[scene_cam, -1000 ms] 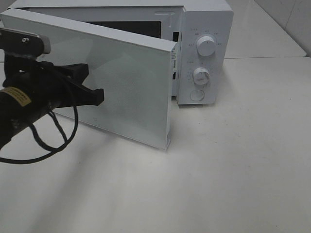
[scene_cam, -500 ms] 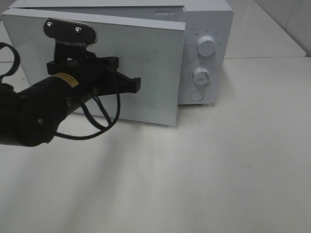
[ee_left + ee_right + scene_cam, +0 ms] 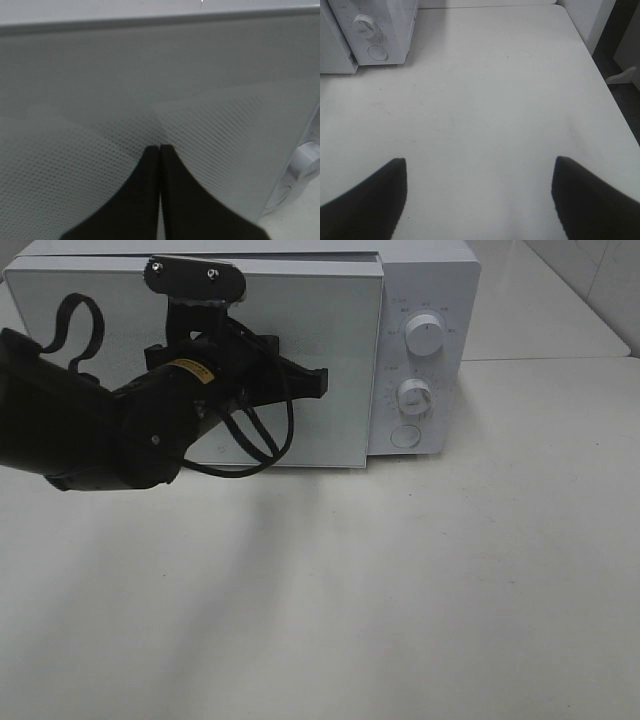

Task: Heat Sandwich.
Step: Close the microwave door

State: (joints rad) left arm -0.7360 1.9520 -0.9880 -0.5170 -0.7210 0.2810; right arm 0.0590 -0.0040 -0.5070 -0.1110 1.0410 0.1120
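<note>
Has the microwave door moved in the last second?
Yes. The door swung nearly shut: its free edge stood out from the control panel, and now lies close to it, still slightly ajar, with the shut left gripper at its face.

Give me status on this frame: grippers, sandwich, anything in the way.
Left gripper shut, tips against the microwave door, which is still slightly ajar. Right gripper open, empty, over the table. Sandwich not in view. No obstruction seen.

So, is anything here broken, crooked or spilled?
Nothing stands out. The microwave door is nearly shut, still slightly ajar, with the closed left pincer at its front. Both dials sit straight, and no spill shows on the table.
</note>
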